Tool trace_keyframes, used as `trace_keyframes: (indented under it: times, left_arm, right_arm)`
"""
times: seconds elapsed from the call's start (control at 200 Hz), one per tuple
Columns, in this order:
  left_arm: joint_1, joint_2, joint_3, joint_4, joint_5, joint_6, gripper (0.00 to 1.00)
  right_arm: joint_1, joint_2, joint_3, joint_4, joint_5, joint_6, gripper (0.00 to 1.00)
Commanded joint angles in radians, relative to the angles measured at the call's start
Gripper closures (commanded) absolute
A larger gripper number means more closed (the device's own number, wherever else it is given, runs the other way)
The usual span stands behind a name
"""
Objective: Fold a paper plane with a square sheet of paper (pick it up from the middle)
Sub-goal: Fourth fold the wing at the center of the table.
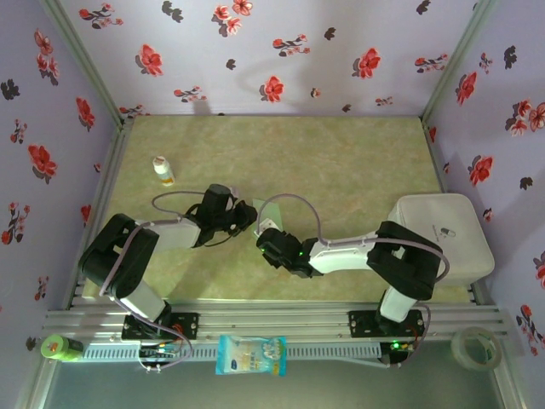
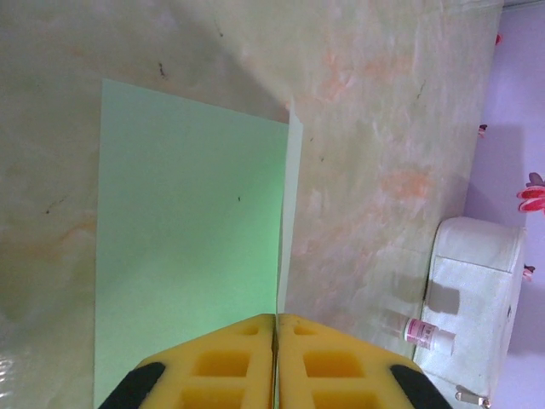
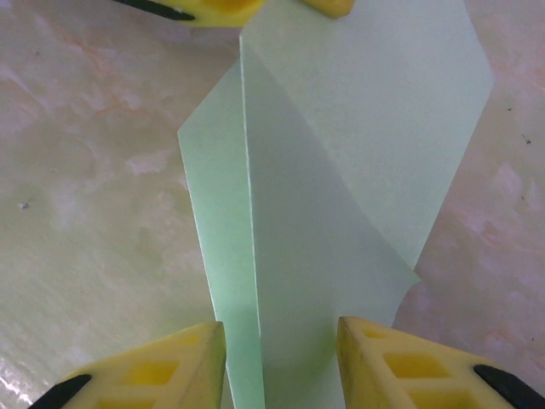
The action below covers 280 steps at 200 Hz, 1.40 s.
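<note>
The square sheet of paper (image 2: 187, 239) is pale mint green and folded along a long crease, one flap lying over the other (image 3: 341, 128). My left gripper (image 2: 275, 319) is shut on the sheet's folded edge, its yellow fingertips (image 3: 230, 7) at the far end in the right wrist view. My right gripper (image 3: 279, 328) is open, a yellow finger (image 3: 179, 358) on each side of the sheet's near end. From above, both grippers (image 1: 243, 217) (image 1: 266, 243) meet mid-table and hide most of the sheet (image 1: 252, 205).
A small white bottle (image 1: 163, 170) stands at the back left of the table (image 1: 341, 162). A white lidded box (image 1: 443, 239) sits at the right edge. On the near rail lie a white-and-blue packet (image 1: 250, 354), a tape roll (image 1: 473, 347) and a green object (image 1: 58, 347).
</note>
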Motion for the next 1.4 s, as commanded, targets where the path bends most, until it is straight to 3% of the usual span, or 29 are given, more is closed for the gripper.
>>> trace_keyframes:
  times: [0.0, 0.385, 0.615, 0.83, 1.01, 1.225, 1.395]
  left_arm:
    - [-0.007, 0.004, 0.024, -0.02, 0.015, -0.002, 0.91]
    - [-0.007, 0.004, 0.021, -0.015, 0.014, -0.009, 0.91]
    - [-0.007, 0.002, 0.023, -0.021, 0.009, -0.01, 0.94]
    - [-0.007, 0.006, 0.023, -0.018, 0.009, -0.008, 0.94]
    - [-0.007, 0.004, 0.021, -0.018, 0.008, -0.009, 0.95]
    - [-0.007, 0.006, 0.025, -0.019, 0.008, -0.01, 0.95]
    - [-0.007, 0.006, 0.025, -0.024, 0.006, -0.007, 0.95]
  right_arm:
    - [0.007, 0.006, 0.012, 0.039, 0.03, 0.01, 0.63]
    - [0.007, 0.01, 0.012, 0.019, 0.038, 0.011, 0.76]
    - [0.007, 0.011, 0.007, 0.007, 0.056, 0.007, 0.73]
    - [0.007, 0.009, -0.008, 0.019, 0.054, 0.006, 0.79]
    - [0.007, 0.01, -0.019, 0.03, 0.068, 0.013, 0.72]
    - [0.007, 0.006, -0.037, 0.063, 0.059, 0.012, 0.8]
    - [0.006, 0.0, -0.044, 0.084, 0.066, 0.023, 0.81]
